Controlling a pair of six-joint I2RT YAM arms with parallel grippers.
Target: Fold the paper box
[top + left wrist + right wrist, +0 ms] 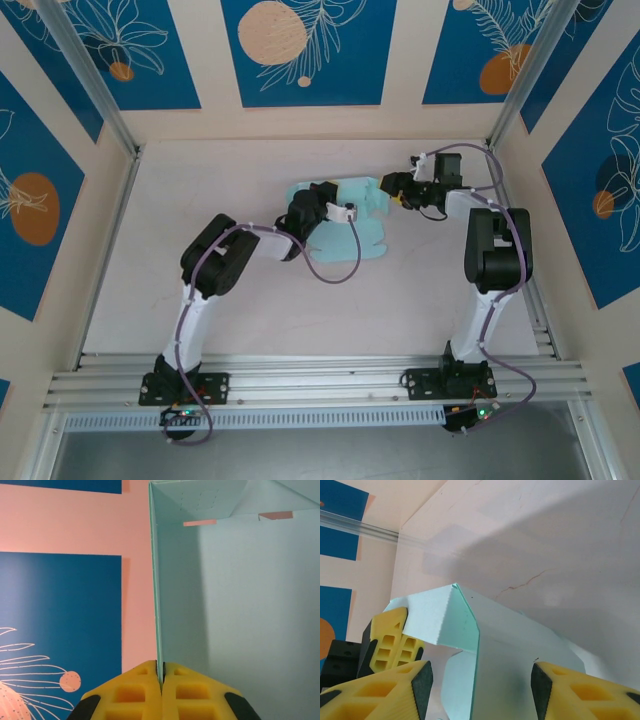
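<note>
Paper box (368, 196): pale light-blue card, partly folded, lying at the far middle of the tabletop (260, 320), a little right of centre, between the two claws.
Box shape: from the right wrist, the paper box (510, 635) rises off the tabletop (545, 540) as a bent sheet. A sharp crease climbs to a peak; one panel drops to the left of it and a longer one slopes away to the right.
Left claw (340, 212): sits over the middle of the box in the top view, its arm reaching in from the near left.
Left claw grip: in its own wrist view the left claw (161, 677) has its yellow pads (130, 695) pressed together on the edge of an upright panel of the paper box (240, 610). The card runs straight away from the pads, and a second panel spreads off to the right. Two small slits show near the far fold.
Left claw from the right wrist: the left claw (399, 639) pinches the left-hand flap just below the peak.
Right claw (398, 192): at the right edge of the box in the top view.
Right claw state: the right claw (480, 687) is spread, with one finger (417, 685) on each side of the crease and the card passing between them. Whether either pad touches the card cannot be told.
Backdrop: a blue flower-print wall panel (60, 620) stands behind the pinched edge.
</note>
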